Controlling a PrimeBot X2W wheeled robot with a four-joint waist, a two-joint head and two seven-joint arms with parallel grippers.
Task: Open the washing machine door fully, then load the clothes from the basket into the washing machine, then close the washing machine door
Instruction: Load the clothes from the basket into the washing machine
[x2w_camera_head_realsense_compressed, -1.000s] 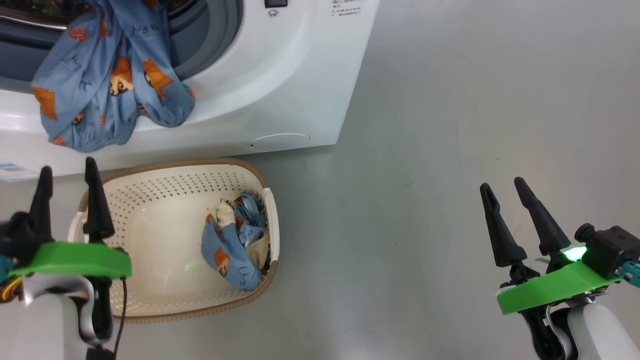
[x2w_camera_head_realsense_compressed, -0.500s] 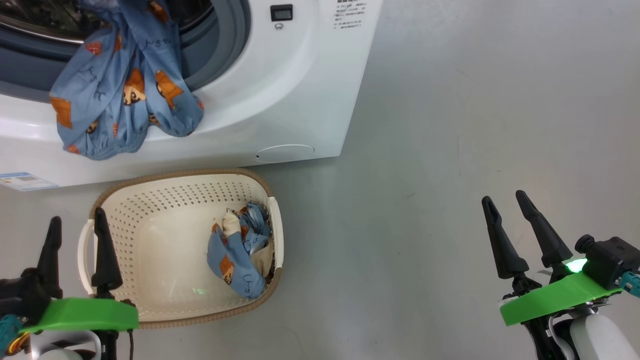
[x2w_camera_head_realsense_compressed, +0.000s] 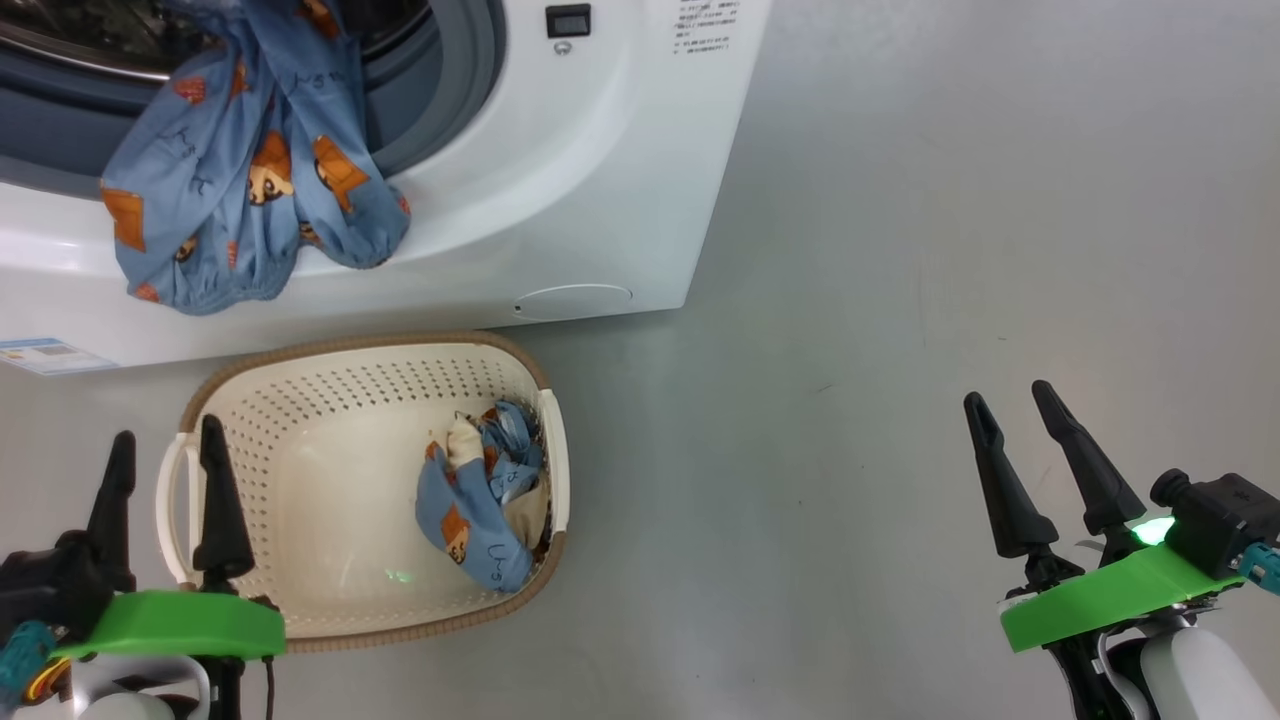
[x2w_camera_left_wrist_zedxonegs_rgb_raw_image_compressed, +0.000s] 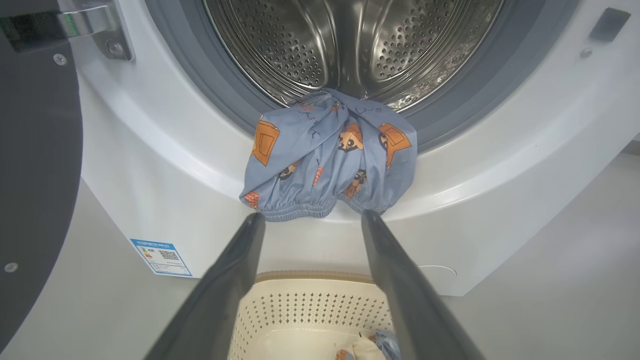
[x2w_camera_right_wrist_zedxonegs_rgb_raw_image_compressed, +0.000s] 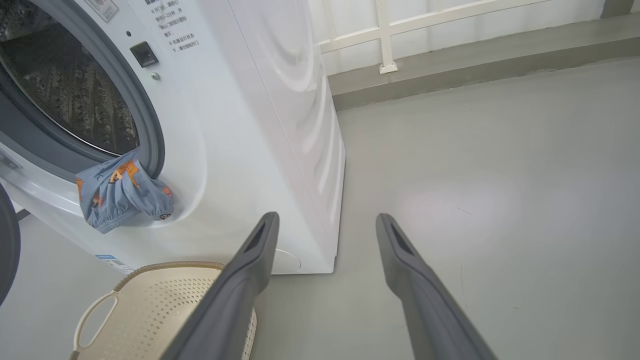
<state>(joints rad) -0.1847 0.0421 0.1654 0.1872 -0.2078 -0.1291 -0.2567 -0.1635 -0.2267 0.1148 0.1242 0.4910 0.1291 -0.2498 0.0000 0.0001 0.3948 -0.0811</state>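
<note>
One bear-print garment (x2w_camera_left_wrist_zedxonegs_rgb_raw_image_compressed: 330, 160) hung off the gasket (x2w_camera_left_wrist_zedxonegs_rgb_raw_image_compressed: 450, 112) ahead of L gripper (x2w_camera_left_wrist_zedxonegs_rgb_raw_image_compressed: 311, 216), which had backed off wide, empty; R gripper (x2w_camera_head_realsense_compressed: 1008, 393) wide too; prob. needed pushing in.

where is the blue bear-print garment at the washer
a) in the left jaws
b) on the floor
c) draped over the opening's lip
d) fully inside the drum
c, the garment spills from the drum over the gasket and hangs down the washing machine front.
</note>
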